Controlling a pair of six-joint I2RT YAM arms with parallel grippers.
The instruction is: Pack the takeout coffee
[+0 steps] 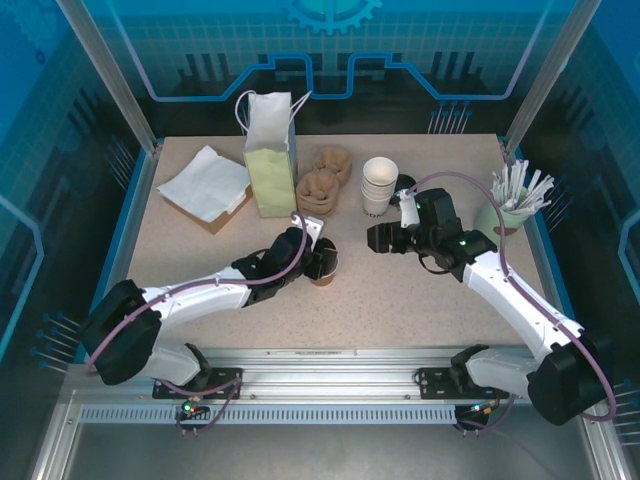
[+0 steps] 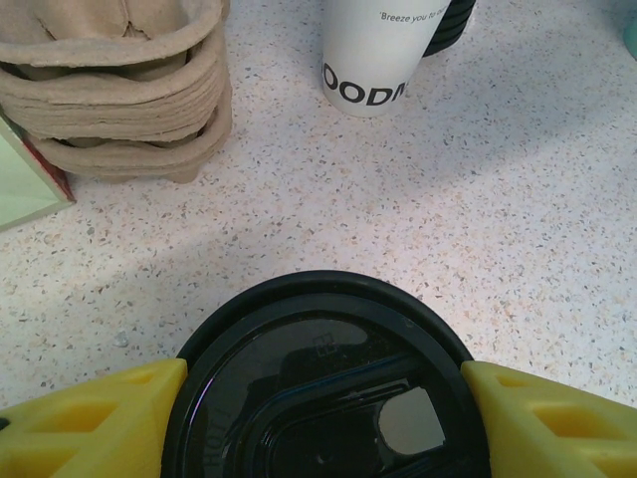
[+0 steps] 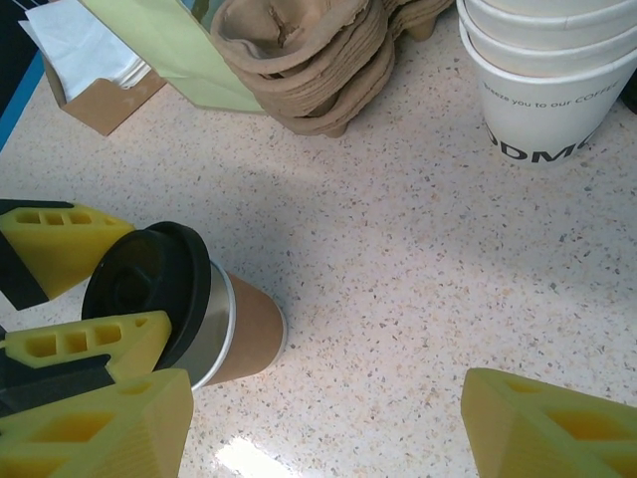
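**DESK:** What sits closest to the lens?

**PHOTOGRAPHER:** From the left wrist, the left tool (image 2: 323, 376). Its yellow fingers (image 2: 90, 418) press against opposite sides of the round black lid of the takeout coffee (image 2: 299, 418). The tool is clamped on that lid, with a small sip opening visible in the top.

**DESK:** Where is the cup in the wider scene?

**PHOTOGRAPHER:** From above, it is near the middle of the speckled surface (image 1: 400, 300), slightly left of centre. It sits just in front of the stack of pulp cup carriers (image 1: 318, 190). The pale green paper bag (image 1: 270, 150) stands upright beside them. The right wrist camera shows the brown paper body below the lid, leaning in that view. Whether its base touches the surface I cannot tell.

**DESK:** And the other arm?

**PHOTOGRAPHER:** The right tool (image 3: 326, 383) hangs to the right of the cup, apart from it. Its jaws are spread wide, with nothing but bare surface between them.

**DESK:** Anything else for the caption?

**PHOTOGRAPHER:** A stack of white cups (image 1: 379, 185) stands beyond the right tool, just right of the carriers, with dark lettering on the outermost cup. White napkins (image 1: 205, 182) lie in a cardboard holder near the far left corner, left of the bag. A green cup of white sticks (image 1: 515, 205) stands by the right edge, well apart from the coffee.
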